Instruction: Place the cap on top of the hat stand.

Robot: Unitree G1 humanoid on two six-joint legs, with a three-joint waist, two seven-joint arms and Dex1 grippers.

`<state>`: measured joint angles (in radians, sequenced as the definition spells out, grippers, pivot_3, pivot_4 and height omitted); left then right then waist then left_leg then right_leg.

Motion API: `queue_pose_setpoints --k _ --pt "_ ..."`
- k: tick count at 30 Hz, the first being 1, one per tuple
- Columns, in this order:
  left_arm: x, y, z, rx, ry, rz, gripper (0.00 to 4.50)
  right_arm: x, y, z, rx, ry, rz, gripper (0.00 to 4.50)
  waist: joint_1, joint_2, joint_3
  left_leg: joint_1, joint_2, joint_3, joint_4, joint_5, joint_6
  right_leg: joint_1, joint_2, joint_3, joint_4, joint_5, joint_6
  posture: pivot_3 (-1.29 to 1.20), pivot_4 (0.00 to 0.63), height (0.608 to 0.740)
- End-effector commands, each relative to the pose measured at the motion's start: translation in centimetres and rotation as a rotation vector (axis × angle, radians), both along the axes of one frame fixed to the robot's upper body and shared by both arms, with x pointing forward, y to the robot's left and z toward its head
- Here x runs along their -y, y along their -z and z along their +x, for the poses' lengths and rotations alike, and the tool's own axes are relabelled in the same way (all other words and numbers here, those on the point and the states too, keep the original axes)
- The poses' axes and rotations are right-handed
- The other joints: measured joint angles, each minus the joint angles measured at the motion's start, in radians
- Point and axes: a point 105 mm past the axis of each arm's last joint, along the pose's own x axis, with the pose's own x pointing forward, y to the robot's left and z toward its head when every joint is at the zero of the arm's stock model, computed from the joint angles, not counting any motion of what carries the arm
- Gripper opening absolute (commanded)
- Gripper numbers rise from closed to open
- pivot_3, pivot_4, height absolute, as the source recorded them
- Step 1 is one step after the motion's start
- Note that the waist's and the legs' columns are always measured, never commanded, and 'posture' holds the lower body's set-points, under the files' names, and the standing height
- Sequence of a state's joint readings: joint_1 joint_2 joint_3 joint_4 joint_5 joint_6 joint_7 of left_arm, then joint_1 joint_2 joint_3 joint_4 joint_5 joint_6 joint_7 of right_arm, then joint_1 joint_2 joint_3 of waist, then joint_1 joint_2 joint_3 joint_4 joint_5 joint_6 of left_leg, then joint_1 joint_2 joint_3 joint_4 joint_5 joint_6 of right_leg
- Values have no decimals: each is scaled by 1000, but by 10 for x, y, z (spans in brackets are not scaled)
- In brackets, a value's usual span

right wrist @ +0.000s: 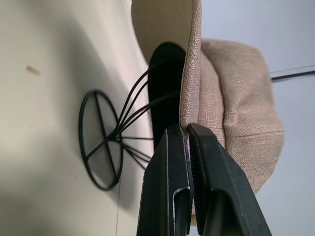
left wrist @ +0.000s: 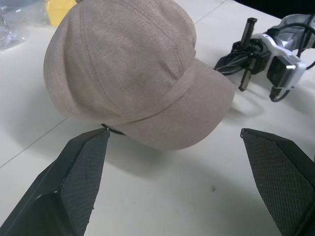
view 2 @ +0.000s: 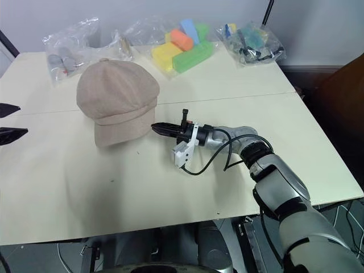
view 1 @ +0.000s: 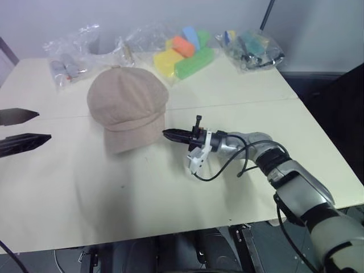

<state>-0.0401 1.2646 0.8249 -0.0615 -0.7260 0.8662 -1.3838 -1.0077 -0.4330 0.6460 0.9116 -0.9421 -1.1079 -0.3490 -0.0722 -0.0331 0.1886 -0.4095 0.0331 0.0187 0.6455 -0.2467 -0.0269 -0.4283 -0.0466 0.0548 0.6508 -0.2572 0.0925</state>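
The beige-pink cap (view 1: 128, 99) rests over the hat stand, brim toward the table's front. The stand's black wire hoops and round base ring (right wrist: 101, 147) show under the crown in the right wrist view; from the head views the cap hides it. My right gripper (view 1: 166, 133) lies level, pointing left, shut with its fingertips (right wrist: 172, 135) pinching the right edge of the brim. My left gripper (view 1: 34, 128) hangs open at the table's left side, apart from the cap, its wide jaws framing the cap (left wrist: 128, 69) from a distance.
The cream table (view 1: 170, 193) carries clear bags along its back edge: grey cylinders (view 1: 65, 69) at the left, bright foam blocks (view 1: 185, 54) in the middle, small parts (view 1: 253, 48) at the right. A black cable loops beside my right wrist (view 1: 239, 162).
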Motion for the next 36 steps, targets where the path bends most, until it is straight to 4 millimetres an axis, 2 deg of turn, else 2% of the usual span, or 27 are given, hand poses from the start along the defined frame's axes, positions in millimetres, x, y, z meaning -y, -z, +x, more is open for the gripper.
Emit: queue_pose_setpoints --k 1,5,6,8,11,13,15,16,19,23,25,28,31,36 --pt "2 -11 -3 36 5 38 4500 -3 -7 4 20 2 15 40 0 0 0 0 0 0 0 0 0 0 0 0 0 0 0 0 150 740" --pt "2 -12 -3 38 5 36 4500 -10 1 3 6 -6 -8 40 -2 0 0 0 0 0 0 0 0 0 0 0 0 0 0 0 150 740" --pt "3 -12 -3 37 6 37 4500 -11 2 3 -4 -7 -8 310 -2 0 0 0 0 0 0 0 0 0 0 0 0 0 1 0 150 740" --pt "3 -11 -3 37 8 37 4500 -12 4 3 -22 -2 -6 984 -2 0 0 0 0 0 0 0 0 0 0 0 0 1 2 0 150 740" --pt "4 -11 -3 34 12 36 4500 -9 9 0 -27 0 -34 2462 0 0 0 0 0 0 0 0 0 0 0 0 0 1 2 0 150 740" --pt "4 -10 -3 32 11 35 4500 0 13 -2 -43 6 -61 3570 3 0 0 0 0 0 0 0 0 0 0 0 0 1 2 0 150 740" --pt "3 -9 -4 30 8 34 4500 14 15 -4 -74 26 -90 4467 5 0 0 0 0 0 0 0 0 1 -1 0 0 1 2 0 150 740" --pt "3 -8 -4 29 4 34 4500 21 16 -4 -105 42 -100 4467 5 0 0 0 -1 0 1 0 0 1 -1 0 0 1 2 0 150 740" --pt "-4 -4 -3 30 -33 32 4500 61 -1 -3 -318 167 -44 4467 6 0 0 0 -1 0 1 0 0 2 -1 0 0 2 3 0 150 740" --pt "-10 -1 -4 39 -57 26 4500 108 -29 -11 -785 261 -43 4467 2 0 1 1 0 -1 1 0 1 4 -1 0 0 2 4 0 150 740" --pt "-11 -1 -4 50 -62 24 4500 131 -57 -21 -1058 243 -9 4467 4 4 3 2 1 -1 1 0 1 4 -1 0 0 2 4 0 150 740" --pt "-13 -2 -4 62 -68 24 4500 155 -102 -27 -1304 215 78 4467 4 4 3 3 2 -1 1 -1 1 4 -1 -1 0 1 3 0 150 740" --pt "-15 -4 -5 71 -72 21 4500 167 -122 -30 -1405 187 120 4467 5 4 3 3 2 0 1 -1 1 2 -1 -1 0 0 0 0 150 740" --pt "-14 -7 -4 98 -65 19 4500 169 -140 -27 -1484 135 196 4467 6 4 3 1 1 1 1 -1 1 1 -1 -1 -1 0 0 0 150 740"
